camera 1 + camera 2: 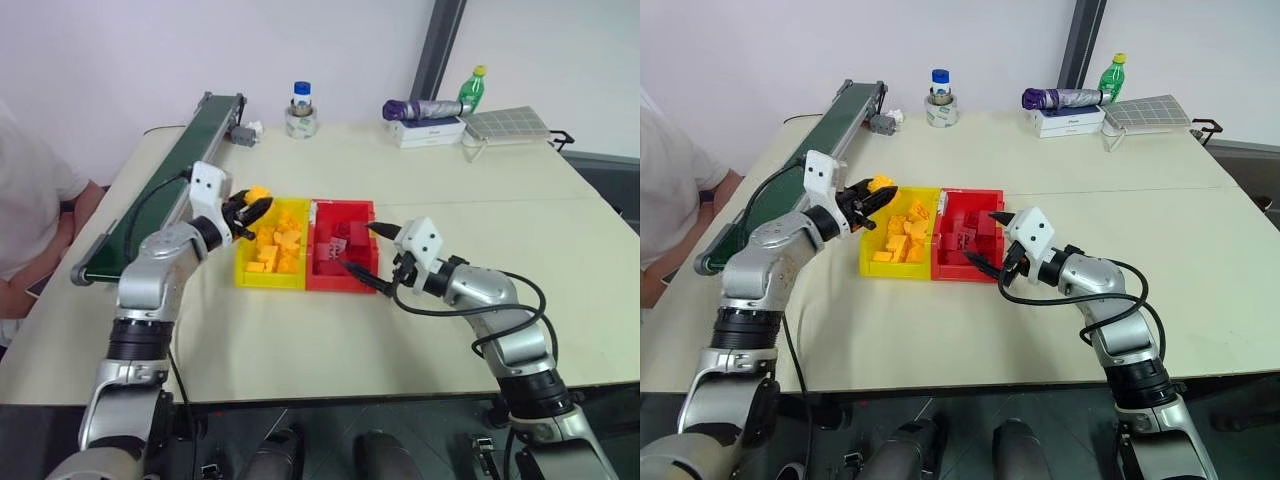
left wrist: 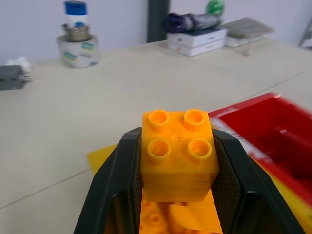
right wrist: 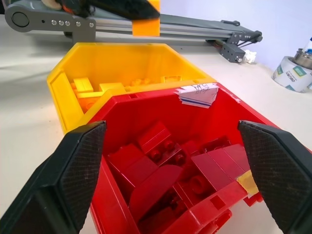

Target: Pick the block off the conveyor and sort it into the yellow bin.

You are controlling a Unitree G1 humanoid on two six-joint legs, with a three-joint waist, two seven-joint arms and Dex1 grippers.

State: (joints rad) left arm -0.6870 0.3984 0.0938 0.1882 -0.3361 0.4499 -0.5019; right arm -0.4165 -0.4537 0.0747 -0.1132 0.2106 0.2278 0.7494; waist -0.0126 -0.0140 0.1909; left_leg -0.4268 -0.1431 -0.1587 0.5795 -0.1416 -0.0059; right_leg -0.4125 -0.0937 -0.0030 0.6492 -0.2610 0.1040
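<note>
My left gripper [image 1: 252, 206] is shut on the block [image 2: 179, 156], a yellow-orange studded brick, and holds it in the air over the far left corner of the yellow bin [image 1: 243, 276]. Several yellow bricks lie in that bin. The conveyor [image 1: 190, 150], a dark-green belt in a grey frame, runs along the table's left side, behind my left arm. My right gripper [image 1: 362, 250] stands open at the near right edge of the red bin [image 1: 340, 283], with nothing between its fingers [image 3: 80, 161].
The red bin, holding several red bricks, touches the yellow bin's right side. At the table's far edge stand a tape roll with a bottle [image 1: 300, 118], a folded umbrella on a white box [image 1: 425, 118] and a green bottle [image 1: 472, 88]. A person [image 1: 30, 200] sits at the left.
</note>
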